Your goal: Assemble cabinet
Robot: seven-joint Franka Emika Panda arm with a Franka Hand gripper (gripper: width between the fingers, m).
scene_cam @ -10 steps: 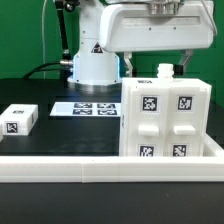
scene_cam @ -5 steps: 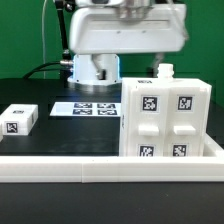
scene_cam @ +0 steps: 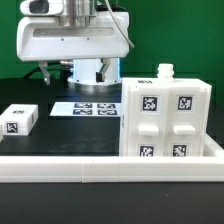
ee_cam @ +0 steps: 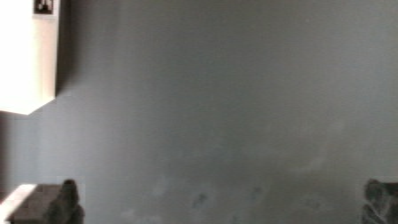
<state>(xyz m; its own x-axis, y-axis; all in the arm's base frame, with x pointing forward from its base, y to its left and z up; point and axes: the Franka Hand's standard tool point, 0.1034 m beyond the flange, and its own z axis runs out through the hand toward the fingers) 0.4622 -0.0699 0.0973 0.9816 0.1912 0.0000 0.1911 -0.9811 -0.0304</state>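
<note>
A green backdrop stands behind a black desk (scene_cam: pixel 60 140), and a long white border rail (scene_cam: pixel 110 166) runs along its near edge. The cabinet (scene_cam: pixel 168 118) stands upright on the exterior view's right, just behind the rail, with its tagged face and two drawer-like blocks turned toward the camera. That probably keeps the tags readable and braces the cabinet against the rail. A small white piece (scene_cam: pixel 165 71) sits on its top edge.

Farther back, the marker board (scene_cam: pixel 88 107) lies flat near the robot's base (scene_cam: pixel 92 68). A small white tagged block (scene_cam: pixel 18 118) rests on its own at the exterior view's far left, well apart from the cabinet.

The arm's white hand (scene_cam: pixel 75 42) hangs high over the left-centre of the desk, away from the cabinet. In the wrist view the gripper (ee_cam: pixel 214 200) is spread wide and empty, with only bare desk between its fingertips (ee_cam: pixel 45 205). The edge of a white part (ee_cam: pixel 22 60) shows to one side, though which part it is cannot be told. My guess is that the arm is held high and open to reach a loose part, perhaps the block.
</note>
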